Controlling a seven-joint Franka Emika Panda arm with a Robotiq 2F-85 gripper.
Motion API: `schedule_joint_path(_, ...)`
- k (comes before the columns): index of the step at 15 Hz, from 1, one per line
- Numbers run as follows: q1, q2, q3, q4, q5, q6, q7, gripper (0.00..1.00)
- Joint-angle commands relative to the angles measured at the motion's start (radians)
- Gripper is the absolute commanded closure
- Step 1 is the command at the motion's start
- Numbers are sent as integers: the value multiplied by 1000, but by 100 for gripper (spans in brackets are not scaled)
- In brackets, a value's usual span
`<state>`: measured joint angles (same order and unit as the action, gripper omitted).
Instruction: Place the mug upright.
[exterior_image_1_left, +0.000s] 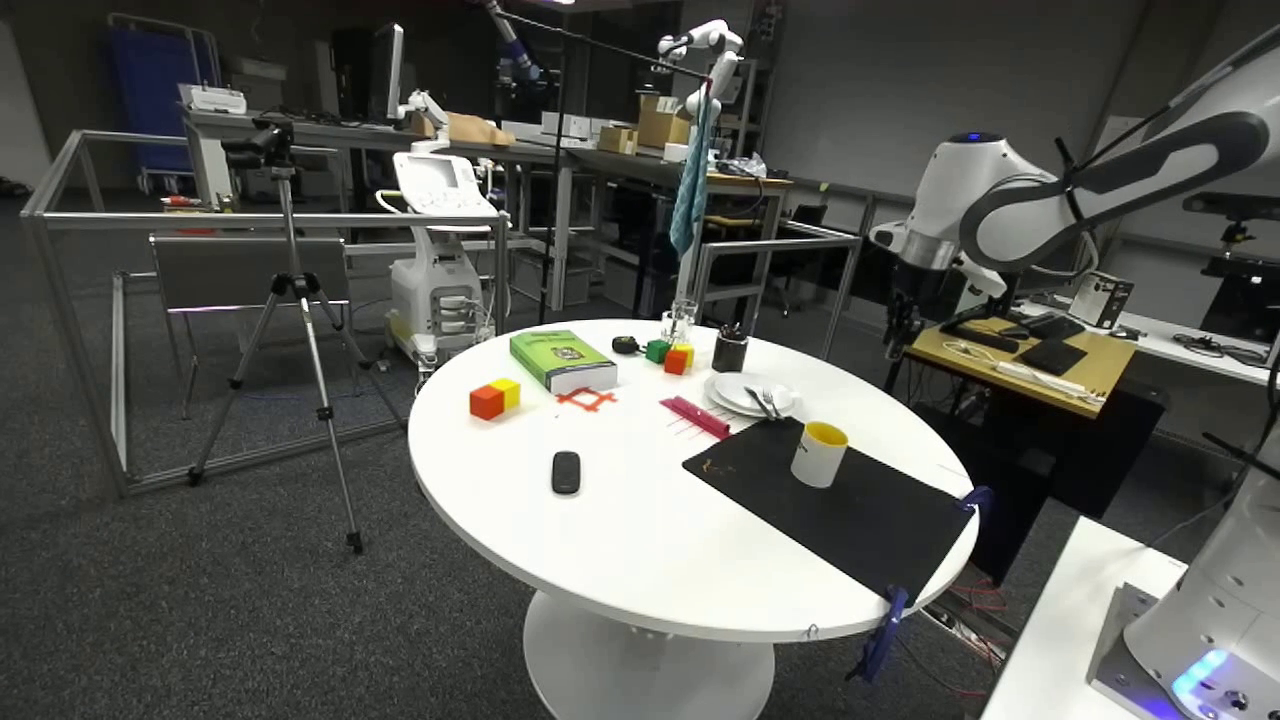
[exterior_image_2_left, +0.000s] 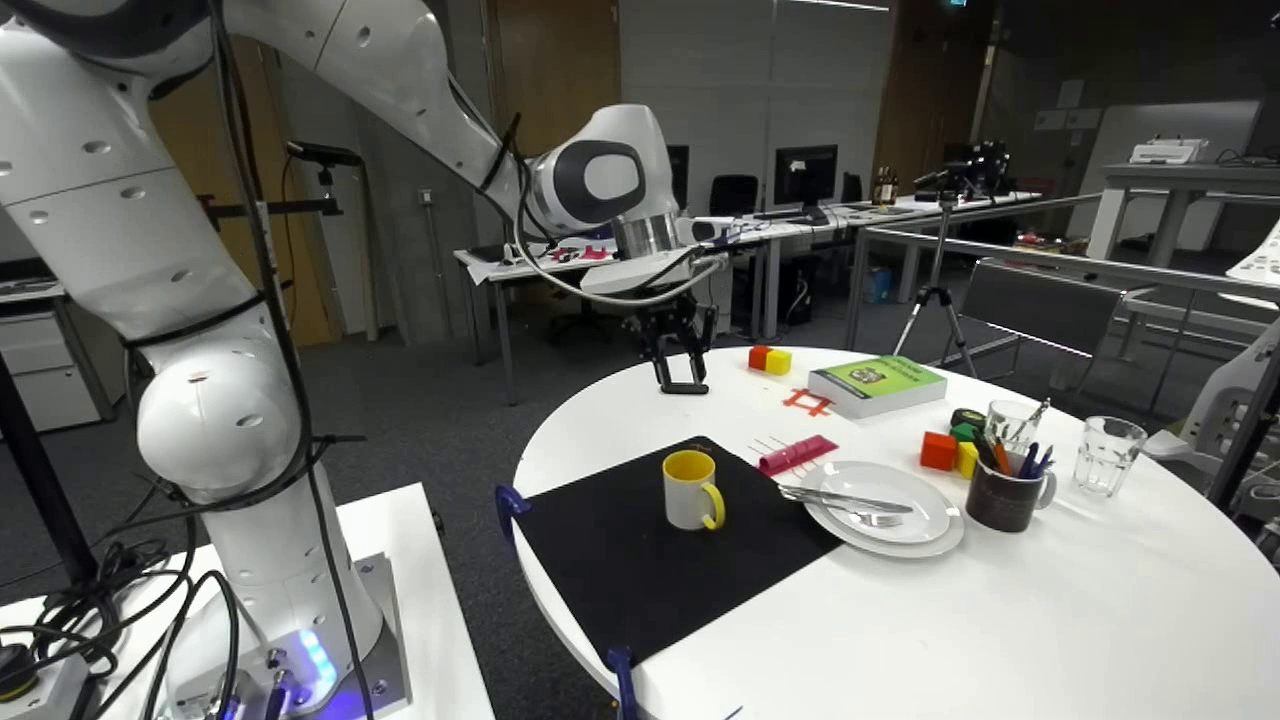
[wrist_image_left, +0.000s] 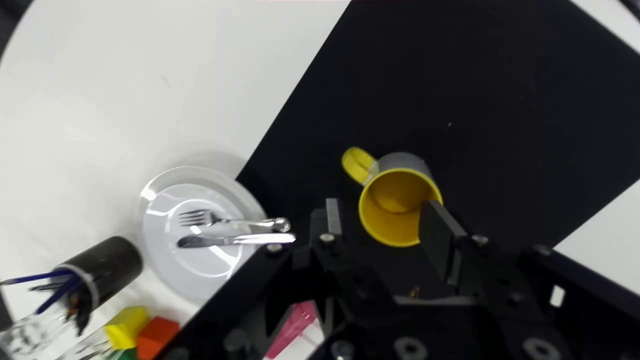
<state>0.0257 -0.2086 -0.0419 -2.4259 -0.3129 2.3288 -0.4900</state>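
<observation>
The white mug (exterior_image_1_left: 817, 462) with a yellow inside stands upright on the black mat (exterior_image_2_left: 610, 560). Its yellow handle shows in an exterior view, where the mug (exterior_image_2_left: 687, 500) is near the mat's middle. In the wrist view I look down into the mug (wrist_image_left: 395, 212), with its handle to the upper left. My gripper (wrist_image_left: 386, 217) is open and holds nothing. Its right finger covers part of the mug's rim in that view. In both exterior views the gripper (exterior_image_1_left: 903, 345) hangs well above table height, apart from the mug; it also shows here (exterior_image_2_left: 684, 383).
Plates (exterior_image_2_left: 945, 535) with a knife and fork lie beside the mat. A dark pen cup (exterior_image_2_left: 1003, 500), glasses (exterior_image_2_left: 1108, 455), coloured blocks (exterior_image_1_left: 487, 402) and a green book (exterior_image_1_left: 565, 362) stand farther off. Blue clamps (exterior_image_1_left: 880, 640) grip the table edge. A black handheld object (exterior_image_1_left: 566, 472) lies on the table.
</observation>
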Motion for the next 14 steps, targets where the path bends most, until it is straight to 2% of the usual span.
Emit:
schedule_joint_path(1, -3, 44, 4, -16, 3, 20, -32, 46)
schedule_joint_path(3, -8, 133, 6, -28, 4, 68, -60, 30)
schedule_joint_path(4, -10, 158, 7, -26, 3, 78, -64, 27)
schedule_joint_path(14, -10, 159, 6, -19, 3, 79, -71, 27)
